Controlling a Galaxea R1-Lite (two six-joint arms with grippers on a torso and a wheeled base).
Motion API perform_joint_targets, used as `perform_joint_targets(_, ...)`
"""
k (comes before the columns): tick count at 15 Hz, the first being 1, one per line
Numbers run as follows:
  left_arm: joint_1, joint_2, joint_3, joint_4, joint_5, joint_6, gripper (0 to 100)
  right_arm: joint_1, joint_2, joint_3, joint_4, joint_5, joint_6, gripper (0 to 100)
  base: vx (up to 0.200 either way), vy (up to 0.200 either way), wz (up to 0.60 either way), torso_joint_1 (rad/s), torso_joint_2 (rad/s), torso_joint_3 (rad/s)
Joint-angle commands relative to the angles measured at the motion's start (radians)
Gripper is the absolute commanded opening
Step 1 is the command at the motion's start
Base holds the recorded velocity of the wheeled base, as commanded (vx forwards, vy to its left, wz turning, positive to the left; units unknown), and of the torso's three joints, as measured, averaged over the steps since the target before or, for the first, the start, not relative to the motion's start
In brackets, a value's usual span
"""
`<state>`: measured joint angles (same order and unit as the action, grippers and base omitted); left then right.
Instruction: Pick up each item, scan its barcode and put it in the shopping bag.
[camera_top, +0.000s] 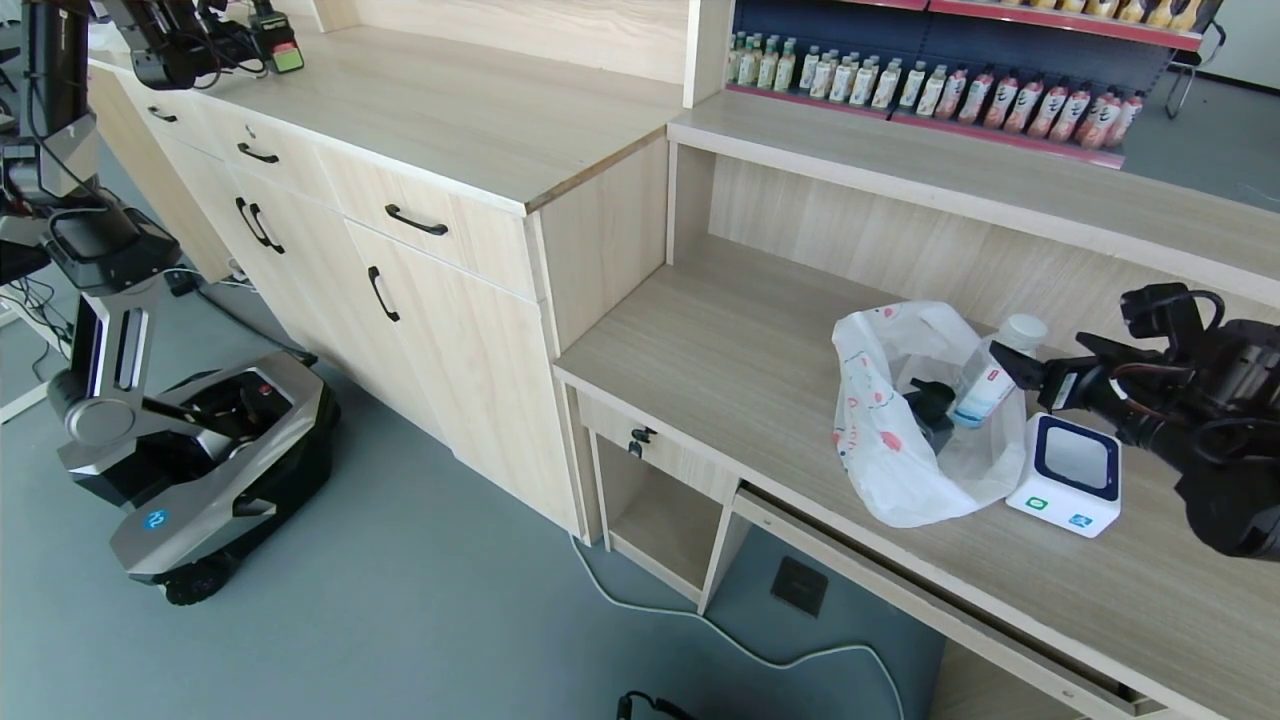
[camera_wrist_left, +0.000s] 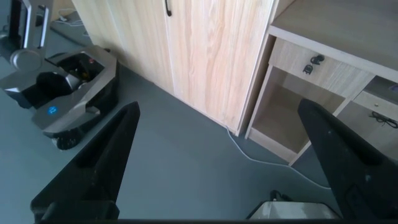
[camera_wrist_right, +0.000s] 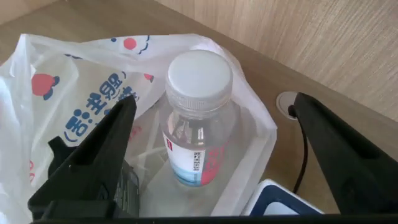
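Right hand (camera_wrist_right: 214, 102) is just right of the shopping bag (camera_top: 890, 450), pointing toward it, fingers (camera_wrist_right: 93, 162) spread wide. One finger is sitting on each side of the bottle (camera_top: 985, 385), with a gap on both sides, so it is not gripping anything. The bottle is clear with a white cap and a red and blue label. It is standing roughly upright inside the bag, toward the bag's right side.

The bag is thin white plastic with red and blue print. It is lying open and crumpled on the tabletop (camera_top: 750, 370), right of centre. Something dark is sitting inside the bag left of the bottle; can't tell what it is.

The barcode scanner (camera_top: 1070, 470) is a white box with a dark blue frame around its window. It is sitting on the tabletop just right of the bag, on the near side, with the bag's edge touching it. A round cable hole (camera_wrist_right: 289, 104) with a black cable running from it is showing on the tabletop near the scanner.

Left hand (camera_wrist_left: 219, 109) is hanging well to the left, high over the grey floor (camera_wrist_left: 186, 162), fingers wide and holding nothing.

A wooden cabinet (camera_top: 440, 300) with black handles is standing left of the tabletop. A shelf (camera_top: 930, 85) of drink bottles is running along the far right.
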<state>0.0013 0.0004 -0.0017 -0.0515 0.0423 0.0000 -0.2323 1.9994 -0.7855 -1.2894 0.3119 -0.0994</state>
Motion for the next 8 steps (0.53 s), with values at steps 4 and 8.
perform_joint_targets(4, 0.0, 0.0, 0.0, -0.001, 0.001, 0.0, 100, -0.131, -0.537, 0.209, 0.232, 0.001, -0.057, 100, 0.0, 0.0, -0.3, 0.001, 0.0, -0.001)
perform_joint_targets(8, 0.0, 0.0, 0.0, -0.001, 0.001, 0.0, 100, -0.222, -0.821, 0.158, 0.614, -0.005, -0.026, 100, 0.0, 0.0, -0.6, -0.001, 0.0, 0.004)
